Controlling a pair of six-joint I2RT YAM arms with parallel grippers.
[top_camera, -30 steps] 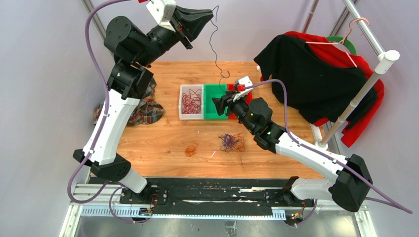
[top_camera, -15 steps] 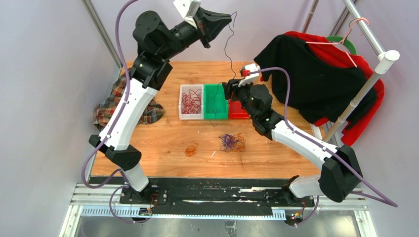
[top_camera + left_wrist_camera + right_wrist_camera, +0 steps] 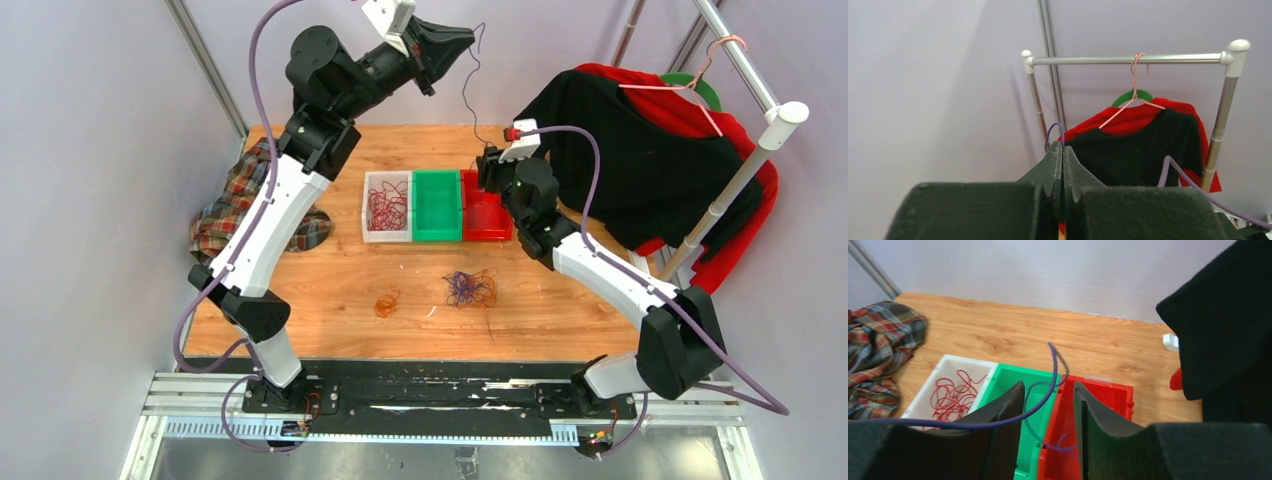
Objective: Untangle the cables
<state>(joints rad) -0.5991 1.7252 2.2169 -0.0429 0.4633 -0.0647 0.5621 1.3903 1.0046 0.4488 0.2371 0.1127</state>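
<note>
Top view: the left gripper (image 3: 468, 38) sits high at the upper middle of the frame. Its arm is stretched up and leans right, and its jaws are pinched on the top end of a purple cable (image 3: 463, 95). The strand hangs in a loose wave down toward the right gripper (image 3: 488, 168). The right arm reaches from the lower right corner to the centre, with its wrist bent over the red bin (image 3: 490, 222). Lower on the table (image 3: 330, 270) lie a purple tangle (image 3: 470, 288) and a small orange cable (image 3: 386, 301). Red cables (image 3: 387, 208) sit in the white bin (image 3: 387, 238), left of the green bin (image 3: 437, 205).

Left wrist: the fingers (image 3: 1050, 170) are pressed together with no gap. A small arch of the purple cable rises just above their tips. The tool points roughly level at a black shirt (image 3: 1143, 150) on a rack.

Right wrist: the pads (image 3: 1008, 420) stand partly apart with nothing clamped. The strand crosses the gap from the lower left, peaks mid-frame, then curls down near the wall between the green and red bins. The step looks like taking a second hold lower on the strand. It would go best with the strand centred and deep between the pads before closing. The upper hold should stay steady, and the pull should be gentle so the loose tail lifts free without snagging a bin wall.
</note>
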